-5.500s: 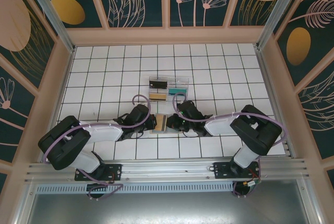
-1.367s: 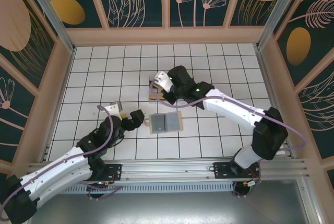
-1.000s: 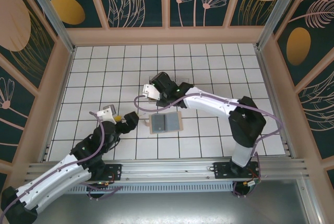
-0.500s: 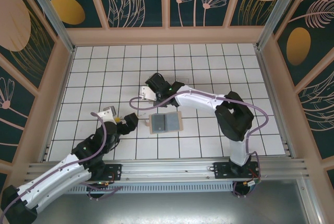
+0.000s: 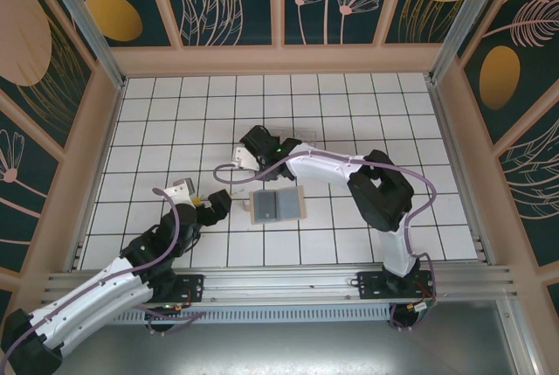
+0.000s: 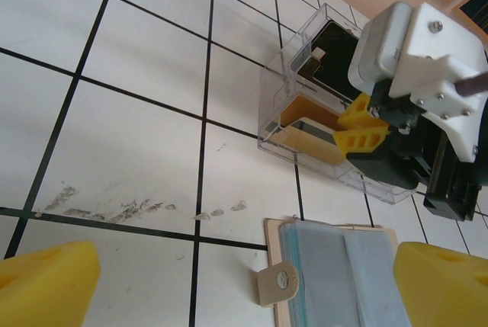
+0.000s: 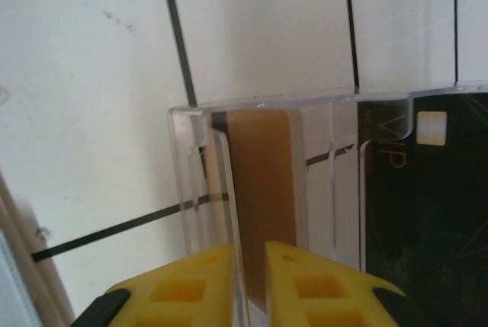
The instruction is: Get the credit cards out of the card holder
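The right arm (image 5: 325, 165) doubles back at a sharp elbow and reaches left across the tiled bench (image 5: 157, 121), its wrist tipped down over a clear tray (image 7: 183, 161). Its jaws stand a sliver apart above a tan card (image 7: 263, 182) upright in the tray's end slot, beside a black card (image 7: 427, 213); they do not pinch it. The left arm (image 5: 148, 248) is folded back with its gripper raised, jaws wide apart, facing the card holder (image 5: 278, 205), which lies open and flat just beside the tray.
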Controlling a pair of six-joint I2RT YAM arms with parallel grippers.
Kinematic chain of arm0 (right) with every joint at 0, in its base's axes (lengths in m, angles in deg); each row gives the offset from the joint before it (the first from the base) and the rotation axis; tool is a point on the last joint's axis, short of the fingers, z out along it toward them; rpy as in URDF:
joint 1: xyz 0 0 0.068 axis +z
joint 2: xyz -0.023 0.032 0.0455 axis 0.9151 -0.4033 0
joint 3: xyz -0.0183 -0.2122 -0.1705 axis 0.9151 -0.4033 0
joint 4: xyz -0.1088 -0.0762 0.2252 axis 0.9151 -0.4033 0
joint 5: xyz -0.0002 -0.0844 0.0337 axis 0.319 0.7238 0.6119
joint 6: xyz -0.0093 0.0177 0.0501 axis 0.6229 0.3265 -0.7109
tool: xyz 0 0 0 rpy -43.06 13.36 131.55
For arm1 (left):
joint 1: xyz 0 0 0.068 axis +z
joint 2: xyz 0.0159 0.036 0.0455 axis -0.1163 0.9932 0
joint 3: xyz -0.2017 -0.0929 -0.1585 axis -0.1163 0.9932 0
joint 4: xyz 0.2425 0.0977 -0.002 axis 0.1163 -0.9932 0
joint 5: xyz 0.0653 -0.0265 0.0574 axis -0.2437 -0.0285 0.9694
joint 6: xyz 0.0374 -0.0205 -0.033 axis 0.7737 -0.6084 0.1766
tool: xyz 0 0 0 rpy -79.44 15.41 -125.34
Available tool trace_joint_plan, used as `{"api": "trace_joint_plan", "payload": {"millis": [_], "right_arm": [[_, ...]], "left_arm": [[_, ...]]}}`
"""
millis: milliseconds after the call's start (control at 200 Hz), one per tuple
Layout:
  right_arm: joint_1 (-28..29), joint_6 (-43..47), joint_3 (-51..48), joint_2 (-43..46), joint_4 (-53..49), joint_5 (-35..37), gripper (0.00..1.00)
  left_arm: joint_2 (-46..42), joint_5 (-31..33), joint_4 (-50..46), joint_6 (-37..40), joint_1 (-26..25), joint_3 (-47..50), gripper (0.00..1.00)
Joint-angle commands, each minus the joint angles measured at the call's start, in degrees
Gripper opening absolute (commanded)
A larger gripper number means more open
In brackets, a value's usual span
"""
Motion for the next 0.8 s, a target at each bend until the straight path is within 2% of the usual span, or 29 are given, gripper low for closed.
{"api": "trace_joint_plan", "payload": {"millis": [0,220,285,400,796], "right_arm": [[-0.46,-0.96,1.96,-1.04,0.23,1.19,0.23],[-1.12,-1.20,1.69,-0.82,1.19,2.02,0.26],[-1.16,-1.71,1.69,-0.52,0.67,1.13,0.37],[-1.16,-2.06,0.65,0.06,1.08,0.75,0.41],[-1.25,-3.24,-1.58,1.03,5.11,5.40,0.40]], "left_arm": [[0.02,0.70,0.39,0.79,0.06,0.42,0.99],[0.16,0.76,0.39,0.92,0.04,0.26,0.99],[0.29,0.72,0.47,0.97,0.10,0.36,0.99],[0.81,0.68,0.73,0.93,0.08,0.30,0.99],[2.33,0.40,1.31,0.98,0.08,-0.28,0.99]]}}
